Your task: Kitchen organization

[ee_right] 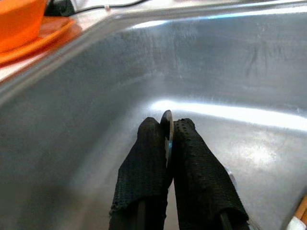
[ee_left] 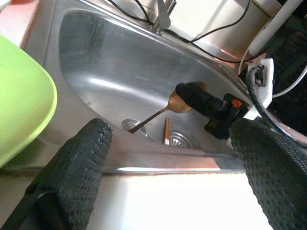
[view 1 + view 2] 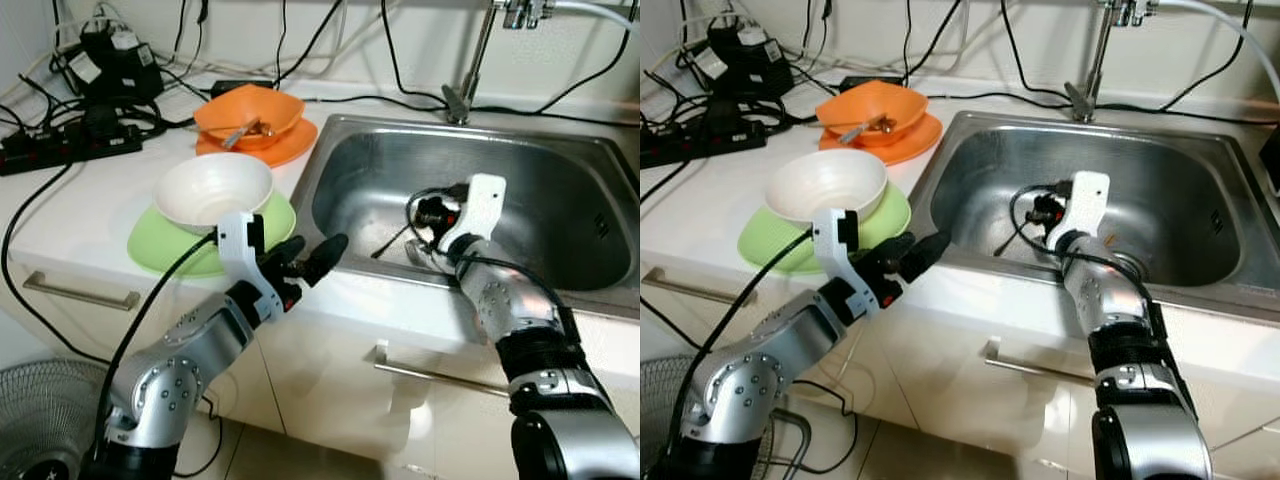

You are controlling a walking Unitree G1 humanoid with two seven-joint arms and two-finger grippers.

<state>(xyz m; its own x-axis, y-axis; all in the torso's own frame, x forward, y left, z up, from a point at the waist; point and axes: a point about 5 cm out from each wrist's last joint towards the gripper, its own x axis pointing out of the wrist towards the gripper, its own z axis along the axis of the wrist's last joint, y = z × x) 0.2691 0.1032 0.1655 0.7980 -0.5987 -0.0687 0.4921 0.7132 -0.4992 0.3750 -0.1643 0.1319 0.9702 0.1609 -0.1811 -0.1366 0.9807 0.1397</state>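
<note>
Left hand (image 3: 312, 257) spread at counter edge, right hand (image 1: 168, 143) pinching spoon (image 2: 165, 106) in sink (image 3: 560, 180)

Metal spoon (image 2: 158, 111) held tilted inside the steel sink (image 3: 560, 170).

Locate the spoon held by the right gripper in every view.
Left eye view: spoon in the sink, slanting down from the right gripper.
Right eye view: mid-sink, just left of that gripper.
Left wrist view: centre, bowl pinched, handle toward the drain.
Right wrist view: edge-on between the fingers.
Shared landmark: the steel sink.
</note>
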